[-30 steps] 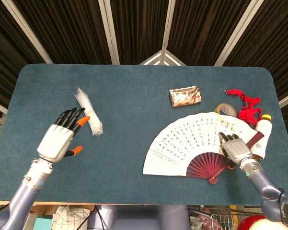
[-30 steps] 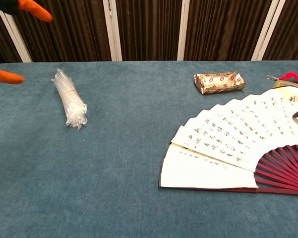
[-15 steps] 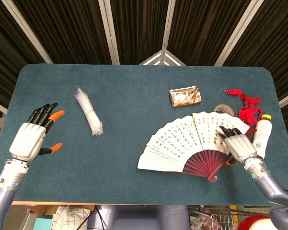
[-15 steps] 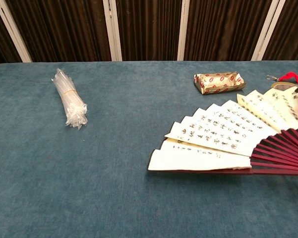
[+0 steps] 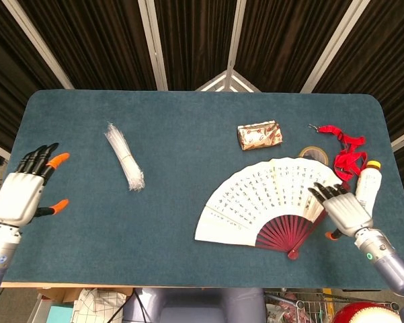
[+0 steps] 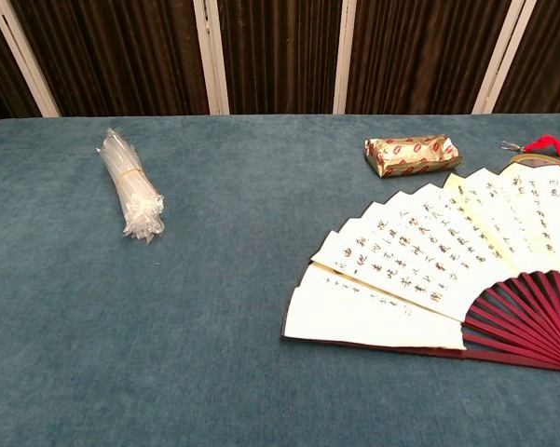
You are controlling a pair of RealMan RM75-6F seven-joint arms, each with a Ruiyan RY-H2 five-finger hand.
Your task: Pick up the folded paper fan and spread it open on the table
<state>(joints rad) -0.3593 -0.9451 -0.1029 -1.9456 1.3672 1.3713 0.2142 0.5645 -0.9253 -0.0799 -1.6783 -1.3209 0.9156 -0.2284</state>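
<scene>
— While the paper fan (image 5: 265, 202) lies spread open on the blue table (image 5: 188, 128), where exactly is it seen?

— It is seen on the right half of the tabletop, toward the near edge. White leaf panels covered in dark calligraphy are fanned out to the left and upward, and the dark red ribs are gathered at a pivot toward the near right. In the chest view the same fan (image 6: 429, 270) is cut off by the right edge of the frame.

— How is the right hand (image 5: 343, 210) shown?

— It is shown at the fan's right edge, palm down, fingers extended and slightly apart. Dark fingertips (image 5: 317, 192) are laid at or over the rightmost panels; whether they press on the paper cannot be told. Nothing is gripped.

— And the left hand (image 5: 23, 192)?

— It is held at the far left, well apart from the fan, with fingers spread wide and nothing in them. Orange tips are visible on two digits. It is not caught by the chest camera.

— What else is recorded on the table?

— A bundle of clear plastic sticks (image 5: 125, 165), bound at the middle, is placed left of centre. A small wrapped packet (image 5: 259, 134) with red print is set just beyond the fan. A roll of tape (image 5: 315, 154) is tucked at the fan's upper right edge, a red lanyard (image 5: 343, 149) is strewn beside it, and a white bottle (image 5: 368, 186) with a yellow cap is laid near the right hand.
</scene>
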